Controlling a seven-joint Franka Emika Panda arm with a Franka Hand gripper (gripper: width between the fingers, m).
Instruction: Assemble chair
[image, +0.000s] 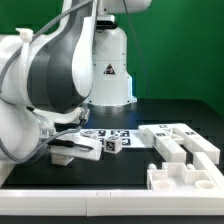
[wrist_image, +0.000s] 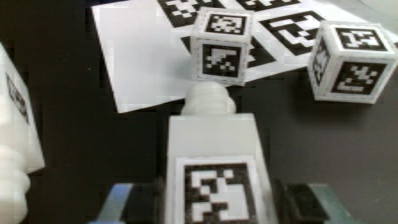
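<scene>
**Gripper straddles a white bar, chair not yet built**

The chair exists only as loose pieces on the black desk (image: 120, 178). In the wrist view the gripper (wrist_image: 214, 207) sits low over a long white bar (wrist_image: 217, 150) with a square tag on its upper face and a rounded peg (wrist_image: 210, 98) at its far end. One finger stands on each side of the bar. A thin dark gap seems to show between each finger and the bar, but the jaws are closed on it. The peg points toward the marker board (wrist_image: 139, 70), where two small tagged blocks (wrist_image: 222, 55) (wrist_image: 356, 68) sit on or against its edge (which of the two, the view does not settle).

In the exterior view the gripper (image: 68, 150) is down at the desk on that view's left. The bigger stepped pieces (image: 180, 145) (image: 185, 178) lie well apart from it on that view's right.

This looks like the pick-up of the bar, early in the assembly. Next, the bar likely needs lifting level and carrying to the stepped pieces, with its peg lined up to a socket.
</scene>
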